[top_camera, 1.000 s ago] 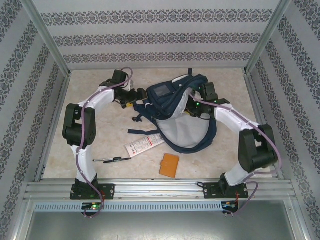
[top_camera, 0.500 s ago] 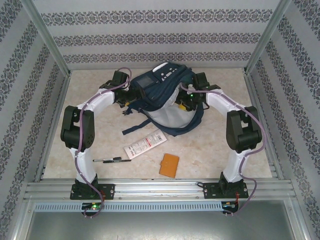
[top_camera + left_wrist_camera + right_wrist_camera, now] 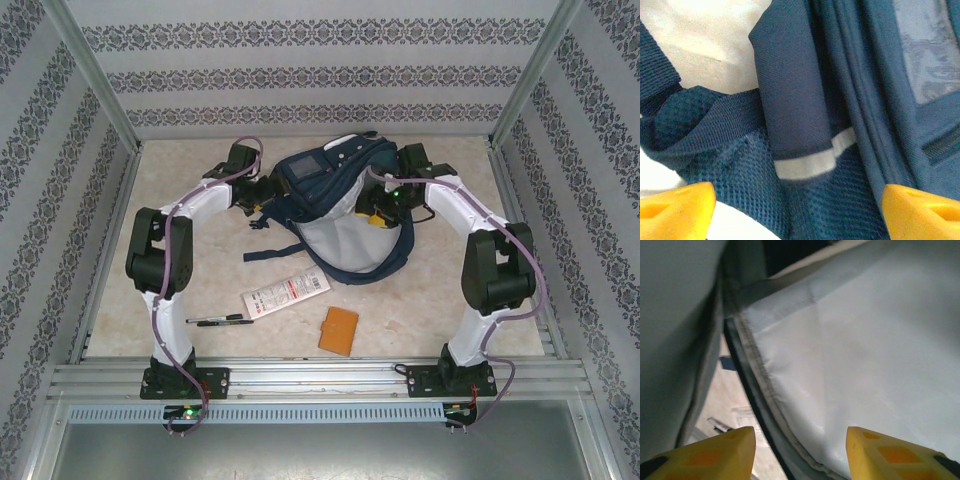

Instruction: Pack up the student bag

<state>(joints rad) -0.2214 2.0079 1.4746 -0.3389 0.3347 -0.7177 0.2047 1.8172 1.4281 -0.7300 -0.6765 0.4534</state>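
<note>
The student bag (image 3: 322, 180), navy blue with a pale patch on top, stands bunched at the back middle of the table, its mouth gaping toward me with the grey lining (image 3: 345, 245) showing. My left gripper (image 3: 262, 197) is at the bag's left side. In the left wrist view this gripper (image 3: 797, 210) is open, its yellow fingers wide apart around navy mesh and a white-edged strap (image 3: 800, 125). My right gripper (image 3: 376, 210) is at the mouth's right side. In the right wrist view it (image 3: 800, 452) is open, straddling the zipped rim (image 3: 757, 390) and lining (image 3: 875, 340).
Near the front lie a white packet with red print (image 3: 288, 291), a black pen (image 3: 222, 320) and a small orange notebook (image 3: 338, 330). A dark strap (image 3: 270, 255) trails from the bag to the left. Metal frame posts and patterned walls close in the table.
The bag has been pulled back and left. Both arms moved with it, the right arm swinging inward. The right jaws have widened.
</note>
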